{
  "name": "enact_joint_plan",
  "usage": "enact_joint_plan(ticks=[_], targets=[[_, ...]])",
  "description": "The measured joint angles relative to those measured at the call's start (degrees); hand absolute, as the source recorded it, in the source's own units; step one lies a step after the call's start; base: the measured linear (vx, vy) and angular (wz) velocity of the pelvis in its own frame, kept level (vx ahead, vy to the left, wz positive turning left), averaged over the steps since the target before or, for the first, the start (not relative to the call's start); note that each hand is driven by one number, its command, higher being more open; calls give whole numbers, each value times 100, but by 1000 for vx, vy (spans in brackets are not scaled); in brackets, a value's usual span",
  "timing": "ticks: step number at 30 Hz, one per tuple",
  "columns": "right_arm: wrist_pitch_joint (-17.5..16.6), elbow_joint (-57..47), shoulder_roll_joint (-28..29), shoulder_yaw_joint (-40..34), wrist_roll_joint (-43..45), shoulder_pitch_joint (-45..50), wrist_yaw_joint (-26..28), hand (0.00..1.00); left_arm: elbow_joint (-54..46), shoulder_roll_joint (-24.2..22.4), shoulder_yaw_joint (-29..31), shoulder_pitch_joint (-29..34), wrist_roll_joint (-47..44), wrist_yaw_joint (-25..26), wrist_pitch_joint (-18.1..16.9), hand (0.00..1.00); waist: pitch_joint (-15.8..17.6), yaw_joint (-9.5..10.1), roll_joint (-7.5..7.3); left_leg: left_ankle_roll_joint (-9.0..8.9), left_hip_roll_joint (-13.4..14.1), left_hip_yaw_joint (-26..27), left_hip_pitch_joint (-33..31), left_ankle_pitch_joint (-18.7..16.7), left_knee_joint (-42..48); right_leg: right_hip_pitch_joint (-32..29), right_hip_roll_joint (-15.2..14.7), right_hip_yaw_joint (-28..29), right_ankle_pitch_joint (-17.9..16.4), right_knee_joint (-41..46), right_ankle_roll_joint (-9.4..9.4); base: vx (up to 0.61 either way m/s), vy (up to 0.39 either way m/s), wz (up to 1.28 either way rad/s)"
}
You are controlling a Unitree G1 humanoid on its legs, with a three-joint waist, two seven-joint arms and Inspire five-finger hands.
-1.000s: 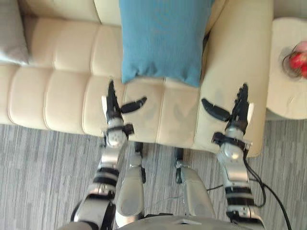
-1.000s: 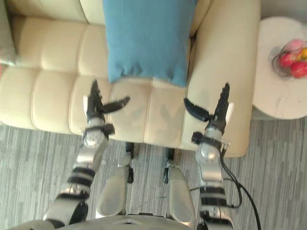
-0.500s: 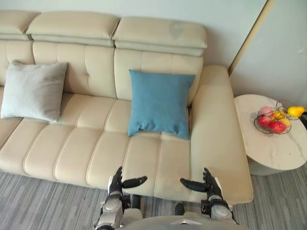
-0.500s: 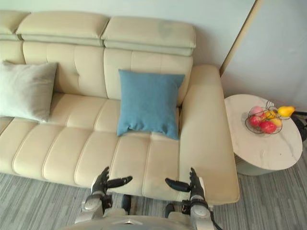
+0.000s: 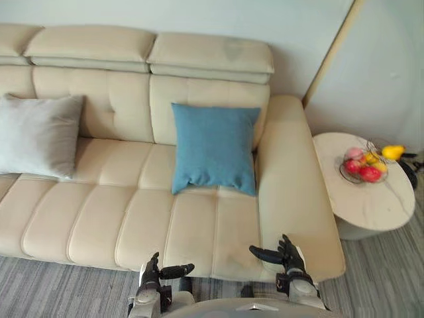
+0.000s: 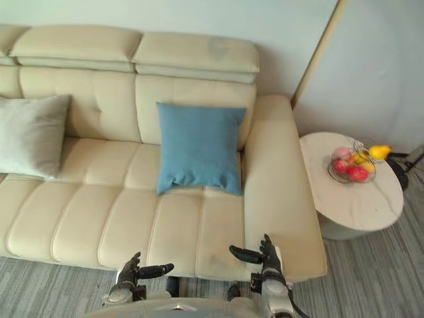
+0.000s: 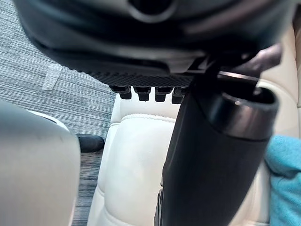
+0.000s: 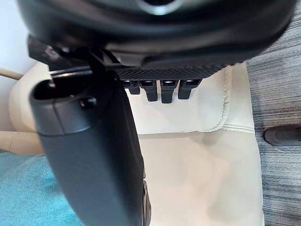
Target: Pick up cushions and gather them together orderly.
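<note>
left eye view: a cream sofa [image 5: 132, 218] is the reference. a blue cushion [image 5: 213, 147] stands on the sofa seat, leaning on the backrest next to the sofa's right armrest. a grey cushion [image 5: 36, 136] leans on the backrest toward the sofa's left end. bare seat lies between the two and they are well apart. the left hand [image 5: 151, 273] and the right hand [image 5: 288, 255] hover low at the sofa's front edge. both have straight fingers, the thumbs turned inward, and nothing held. a round side table [image 5: 371, 199] stands beside the sofa's right armrest and carries a wire fruit basket [image 5: 363, 165].

right eye view: same layout. neither hand touches a cushion. the right hand sits over the front corner of the seat by the armrest, and the left hand is off the sofa's front edge, over the floor.

left wrist view: the fingers are extended and the thumb stands clear. the palm is empty, and the sofa seat shows past it with a strip of the blue cushion beyond.

right wrist view: the fingers are straight and not gripping. sofa upholstery lies beneath, and part of the blue cushion shows past the thumb.

assessment: the task appears to be at its start. no cushion is lifted and none are gathered. what remains is to reach and grasp one cushion, carry it to the other, and set the two neatly side by side on the sofa.
</note>
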Motion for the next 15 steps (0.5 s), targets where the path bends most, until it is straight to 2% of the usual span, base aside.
enact_joint_plan(ticks=[2, 3, 4, 5, 6, 7, 8, 9, 10, 11, 12, 13, 14, 15], targets=[[37, -16, 32, 4, 0, -91, -4, 100, -15, 4, -1, -55, 1, 22, 0, 100, 13, 25, -3, 22, 129, 118, -238, -225, 477, -108, 25, -13, 111, 20, 45, -95, 52, -51], [75, -20, 37, 53, 2, -143, -11, 100, -65, -12, 6, -85, 2, 42, 2, 100, 29, 106, 22, 58, 252, 248, -335, -355, 757, -138, 85, -91, 349, -37, 141, -113, 28, -68], [124, -11, 18, 101, 1, -192, -17, 100, -145, -90, 26, -87, 4, 55, 0, 100, 42, 170, 114, 103, 446, 320, -379, -388, 782, -128, 179, -239, 503, -88, 147, -141, 8, -60], [190, -3, 48, 140, 2, -229, -33, 100, -173, -157, 57, -200, 13, 71, -1, 100, 164, 242, 103, 104, 482, 358, -332, -388, 821, -470, 29, -903, -346, 1560, -323, -138, -19, -22], [207, 3, 56, 167, 3, -170, -38, 100, -184, -165, 39, -222, 13, 68, 0, 100, 168, 242, 99, 109, 454, 337, -332, -390, 853, -533, -75, -1053, -603, 2172, -311, -76, -44, 14], [221, 65, 84, 259, 3, -51, -47, 100, -263, -169, 8, -205, 13, 69, -3, 100, 120, 244, -5, 127, 386, 250, -316, -401, 922, -508, -262, -1178, -940, 3121, -118, -16, -124, 39], [221, 131, 136, 299, 6, 14, -46, 100, -308, -146, 14, -185, 14, 73, -4, 100, 46, 266, -161, 108, 310, 201, -398, -389, 1104, -384, -375, -1152, -1032, 3455, 86, -20, -166, 34], [208, 137, 129, 311, 4, 1, -47, 100, -330, -134, 67, -186, 21, 70, 3, 100, 28, 274, -180, 112, 281, 196, -483, -383, 1203, -417, -344, -1188, -1051, 3341, 155, -52, -150, 10], [201, 132, 118, 302, 5, -10, -55, 100, -364, -252, 151, -166, 49, 55, 7, 100, -44, 327, -65, 120, 339, 189, -523, -293, 1044, -295, -199, -1181, -1082, 2842, 182, -55, -98, -10], [199, 123, 68, 305, 13, -21, -78, 100, -372, -300, 159, -116, 51, 57, 3, 100, -79, 380, -31, 46, 399, 248, -533, -152, 908, -154, -122, -1139, -1248, 2595, 249, -86, -126, -20], [170, 103, 69, 332, 16, -85, -118, 100, -431, -318, 156, -157, 52, 49, -5, 100, -24, 430, -123, 49, 334, 334, -590, -69, 880, -187, -196, -1037, -1496, 2584, 86, -98, -127, -12], [155, 89, 80, 344, 20, -125, -134, 100, -444, -307, 156, -184, 50, 50, -7, 100, 4, 440, -164, 47, 282, 357, -622, -53, 897, -175, -224, -1015, -1561, 2494, -3, -168, -145, -10], [98, 89, 57, 348, 42, -186, -180, 100, -419, -296, 132, -202, 50, 79, -1, 100, 13, 445, -103, 6, 279, 340, -752, 1, 971, -22, -141, -1001, -1673, 1919, -191, -195, -107, -4], [62, 59, -12, 349, 48, -215, -189, 100, -393, -354, 112, -194, 51, 78, 2, 100, 54, 454, 152, -41, 433, 235, -784, 82, 937, 156, 69, -1068, -1440, 1555, -290, -197, -81, 1]])
